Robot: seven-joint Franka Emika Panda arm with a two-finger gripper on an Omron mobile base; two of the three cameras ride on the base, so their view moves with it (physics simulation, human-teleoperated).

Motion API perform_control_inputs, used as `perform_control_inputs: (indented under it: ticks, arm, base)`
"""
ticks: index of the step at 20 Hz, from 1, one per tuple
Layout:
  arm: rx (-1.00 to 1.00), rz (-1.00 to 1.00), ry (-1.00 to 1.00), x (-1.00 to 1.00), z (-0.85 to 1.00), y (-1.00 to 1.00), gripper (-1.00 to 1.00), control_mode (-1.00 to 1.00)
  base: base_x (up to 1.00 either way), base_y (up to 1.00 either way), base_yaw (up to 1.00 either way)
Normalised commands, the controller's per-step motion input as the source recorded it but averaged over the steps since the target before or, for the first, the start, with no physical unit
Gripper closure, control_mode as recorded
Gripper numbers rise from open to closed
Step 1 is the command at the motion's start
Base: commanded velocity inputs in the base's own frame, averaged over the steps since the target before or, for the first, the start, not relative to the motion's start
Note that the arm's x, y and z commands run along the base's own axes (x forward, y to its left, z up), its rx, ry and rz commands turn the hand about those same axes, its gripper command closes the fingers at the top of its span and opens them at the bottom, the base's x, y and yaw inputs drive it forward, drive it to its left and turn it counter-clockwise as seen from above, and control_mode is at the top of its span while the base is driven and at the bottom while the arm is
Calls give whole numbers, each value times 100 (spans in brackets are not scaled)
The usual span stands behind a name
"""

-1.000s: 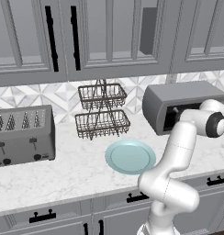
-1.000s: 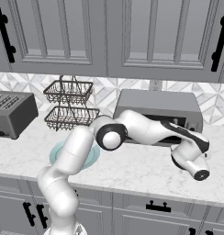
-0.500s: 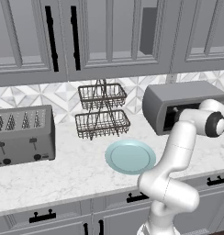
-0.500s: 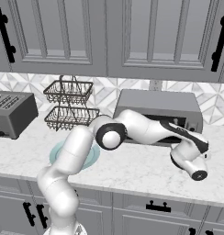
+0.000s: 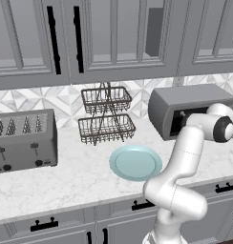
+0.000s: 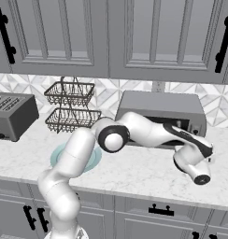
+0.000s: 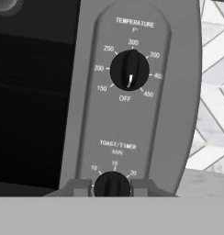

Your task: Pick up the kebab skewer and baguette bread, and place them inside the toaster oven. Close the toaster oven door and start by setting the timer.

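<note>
Grey toaster oven (image 6: 158, 119) at the counter's right end looks shut (contents unseen), and the gripper (image 7: 112, 187) clamps its timer knob (image 7: 112, 185), so only timing seems left.

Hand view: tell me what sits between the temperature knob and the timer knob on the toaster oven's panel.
In the hand view, only bare grey panel of the toaster oven with printed labels lies between the temperature knob and the timer knob: OFF, then TOAST/TIMER MIN and minute numbers.
</note>
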Motion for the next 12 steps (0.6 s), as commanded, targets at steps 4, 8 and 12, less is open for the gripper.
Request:
perform_control_inputs:
  ticks: [4, 8, 12]
  arm:
    - [4, -2, -14, 11, 20, -18, 100, -100]
    - [1, -1, -11, 9, 29, -14, 100, -100]
    - [0, 0, -3, 0, 35, -1, 100, -100]
  base:
    - [0, 0, 0]
    - [0, 0, 0]
    - [0, 0, 0]
